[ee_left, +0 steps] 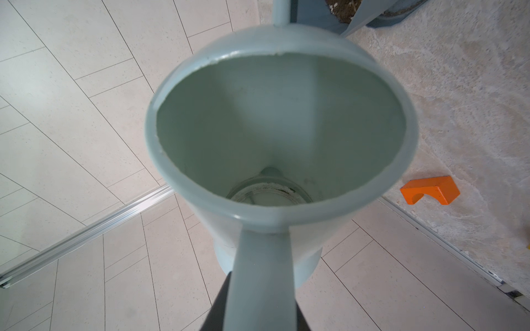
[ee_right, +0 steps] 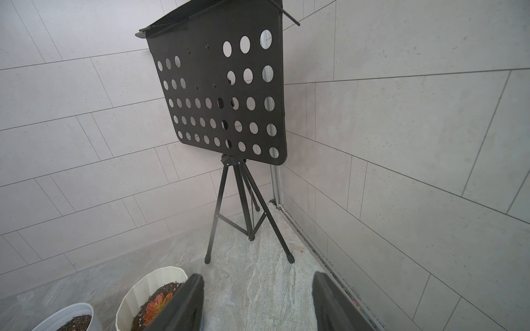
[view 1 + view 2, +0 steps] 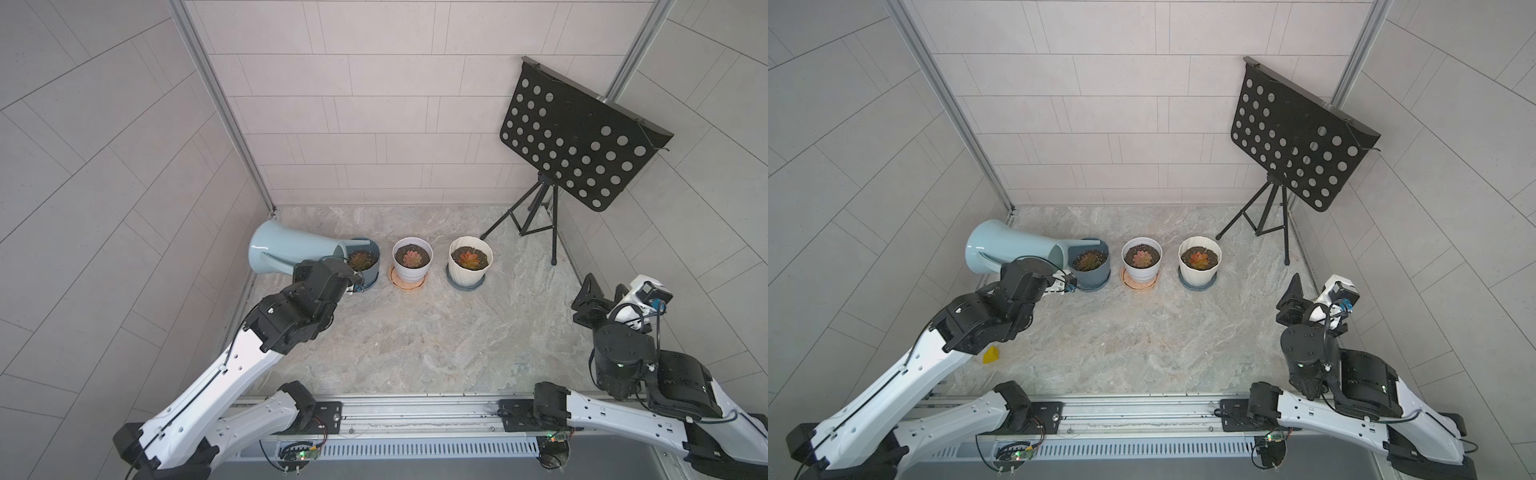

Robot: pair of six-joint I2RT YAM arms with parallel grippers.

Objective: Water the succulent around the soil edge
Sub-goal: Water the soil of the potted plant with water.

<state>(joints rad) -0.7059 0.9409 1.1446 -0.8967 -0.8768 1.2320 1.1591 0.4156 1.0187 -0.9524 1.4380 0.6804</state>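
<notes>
Ahead of the left gripper [image 3: 320,269], whose fingers clamp its handle, the watering can [image 3: 291,249] lies tipped nearly flat. Its long axis runs away from the fingers toward the blue-grey pot [image 3: 371,272]. The spout [image 3: 362,240] sits along the far rim, with the succulent [image 3: 359,259] just beside it. I read this as mid-pour. The right gripper [image 2: 256,303] gapes empty, well apart, so the left arm circles.

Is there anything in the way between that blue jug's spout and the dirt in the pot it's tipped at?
Nothing visible does. The left gripper holds the watering can tipped, its spout reaching over the far rim of the blue-grey pot, right at the soil edge beside the succulent.
</notes>
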